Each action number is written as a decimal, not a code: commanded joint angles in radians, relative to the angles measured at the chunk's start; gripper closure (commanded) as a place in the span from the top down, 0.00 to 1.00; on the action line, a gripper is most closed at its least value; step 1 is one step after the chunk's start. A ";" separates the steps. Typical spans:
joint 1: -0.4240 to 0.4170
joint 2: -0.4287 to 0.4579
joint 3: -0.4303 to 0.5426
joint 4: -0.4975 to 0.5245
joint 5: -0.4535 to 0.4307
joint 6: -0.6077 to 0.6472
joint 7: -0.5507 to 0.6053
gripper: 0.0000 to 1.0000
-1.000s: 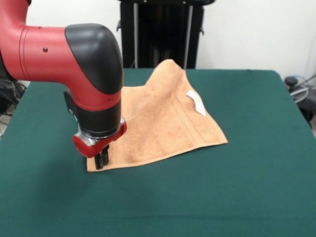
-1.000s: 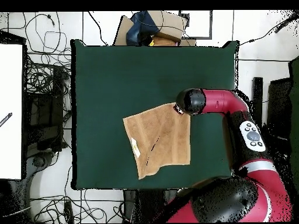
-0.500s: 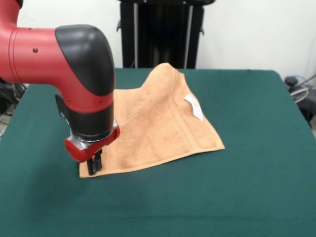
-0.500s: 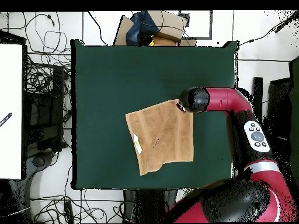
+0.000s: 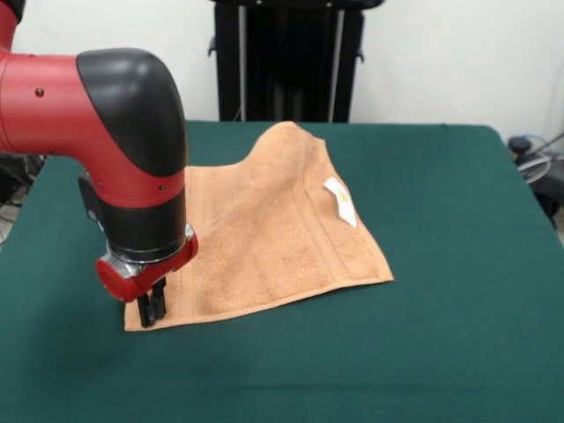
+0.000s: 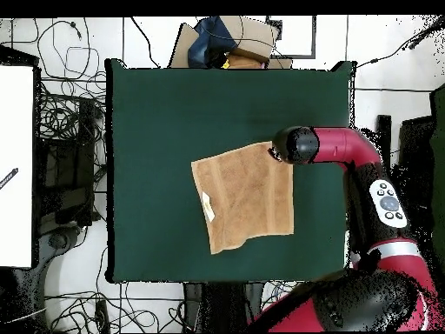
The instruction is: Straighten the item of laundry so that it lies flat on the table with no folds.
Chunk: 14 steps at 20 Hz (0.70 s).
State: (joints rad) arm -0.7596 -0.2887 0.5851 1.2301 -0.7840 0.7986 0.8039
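The light orange-brown terry towel lies on the dark green table, mostly spread out, with a raised hump at its far corner and a small white tag on top. In the overhead view the towel looks roughly square, with the tag at its left edge. My gripper is shut on the towel's near left corner in the front view, low at the table surface. In the overhead view the gripper sits at the towel's upper right corner, under the arm's black wrist.
The red arm reaches in from the table's right side in the overhead view. A black stand rises behind the table's far edge. Cables and boxes lie on the floor around the table.
My gripper has dragged the held corner toward the camera and left in the front view. The towel has followed, spreading flatter, but the hump beyond the tag is still there.
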 commanded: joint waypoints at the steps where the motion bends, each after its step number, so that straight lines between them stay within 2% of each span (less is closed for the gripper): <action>1: -0.059 0.247 -0.050 -0.124 -0.295 -0.261 -0.319 0.00; 14: -0.060 0.245 -0.043 -0.123 -0.291 -0.267 -0.360 0.00</action>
State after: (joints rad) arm -0.7882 -0.2768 0.6199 1.2179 -0.7964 0.8002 0.6520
